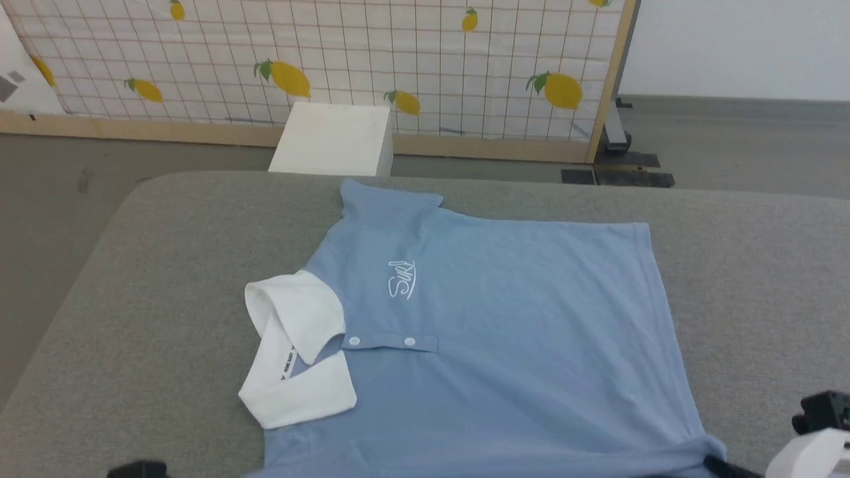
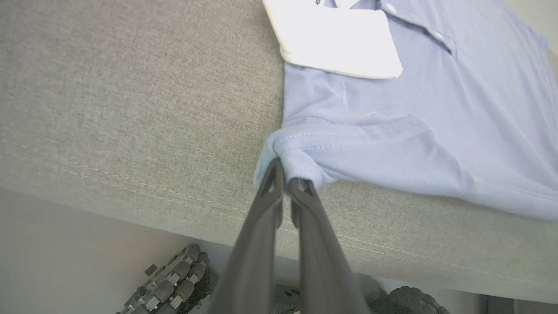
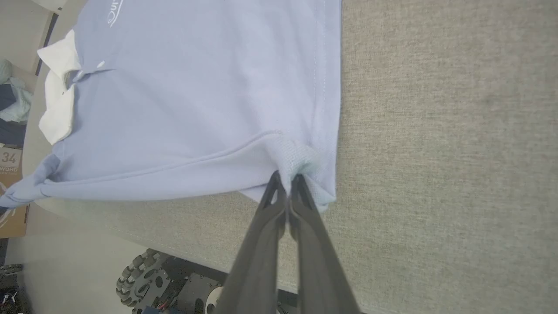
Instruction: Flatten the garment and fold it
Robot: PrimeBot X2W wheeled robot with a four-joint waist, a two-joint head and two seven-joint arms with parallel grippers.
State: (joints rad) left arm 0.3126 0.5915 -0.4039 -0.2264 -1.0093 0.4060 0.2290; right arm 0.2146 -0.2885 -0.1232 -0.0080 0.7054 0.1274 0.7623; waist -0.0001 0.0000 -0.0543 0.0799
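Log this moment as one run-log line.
step: flattening | polo shirt: front up on grey surface, collar at left | left gripper: shut on near sleeve | right gripper: shut on near hem corner

One light blue short-sleeved polo shirt [image 1: 505, 318], with two small white buttons [image 1: 354, 341]. One grey cloth-covered table [image 1: 166, 299]. One white rectangular block [image 1: 334, 139]. One lemon-printed screen [image 1: 398, 53]. Two dark two-fingered grippers: left gripper [image 2: 287, 181], right gripper [image 3: 287, 181].

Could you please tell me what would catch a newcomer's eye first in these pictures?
A light blue polo shirt lies spread on the grey padded table, white collar to the left. The left hand pinches its near sleeve, the right hand its hem corner. Behind stands a lemon-print screen.
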